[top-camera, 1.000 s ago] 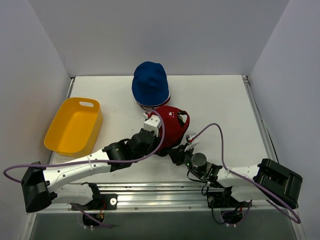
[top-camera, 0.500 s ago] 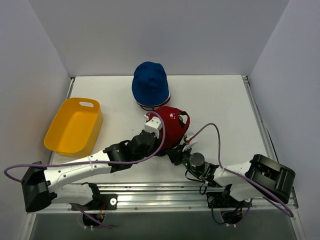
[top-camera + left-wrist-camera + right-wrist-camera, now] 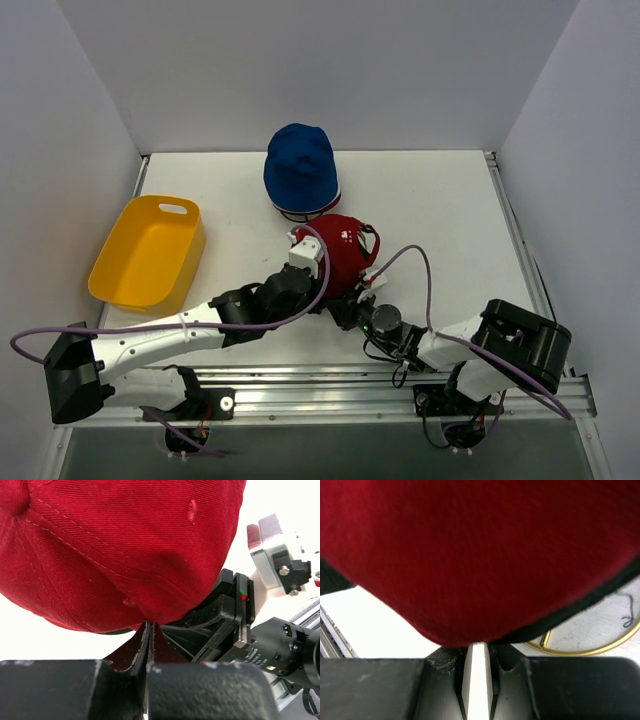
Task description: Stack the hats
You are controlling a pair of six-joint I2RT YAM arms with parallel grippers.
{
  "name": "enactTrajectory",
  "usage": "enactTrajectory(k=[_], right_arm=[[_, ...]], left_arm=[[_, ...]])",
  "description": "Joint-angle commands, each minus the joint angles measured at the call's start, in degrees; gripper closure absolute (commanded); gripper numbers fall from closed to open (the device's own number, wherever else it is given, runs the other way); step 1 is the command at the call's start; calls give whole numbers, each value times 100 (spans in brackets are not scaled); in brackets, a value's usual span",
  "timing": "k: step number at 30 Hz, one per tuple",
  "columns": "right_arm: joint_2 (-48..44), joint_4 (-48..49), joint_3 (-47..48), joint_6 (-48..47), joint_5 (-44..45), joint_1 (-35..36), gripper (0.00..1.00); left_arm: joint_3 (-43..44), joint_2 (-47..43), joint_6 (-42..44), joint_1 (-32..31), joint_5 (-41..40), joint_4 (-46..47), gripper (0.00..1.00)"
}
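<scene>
One sure grip — I'm pinching the light, floppy red baseball cap point(image 3: 340, 250) by its rim w/ left gripper point(image 3: 150, 626), beside the blue hat point(image 3: 300, 165) — right gripper point(image 3: 479, 652) at the prob. stiffer brim, can't tell if biting.

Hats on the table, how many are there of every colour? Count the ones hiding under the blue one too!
Blue hat: 1
Red baseball cap: 1
White hat, only its rim peeking out under the blue one: 1
Dark red hat, also only a rim under the blue one: 1
Total: 4 hats
</scene>
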Motion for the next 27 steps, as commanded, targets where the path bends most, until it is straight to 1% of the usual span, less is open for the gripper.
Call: enactTrajectory(k=[1,8,19,22,27], right_arm=[[162,659,226,56,163,69,91],[329,870,270,100,216,122,91],[426,871,419,144,418,122,91],[443,879,410,170,532,122,91],[444,862,428,197,568,122,91]], left_arm=[[-26,-4,-235,-73,125,475,98],[1,14,-331,-73,160,519,98],[-140,154,-613,-81,283,809,98],[-175,207,-674,-117,204,792,98],[-306,32,-788,-126,55,818,98]])
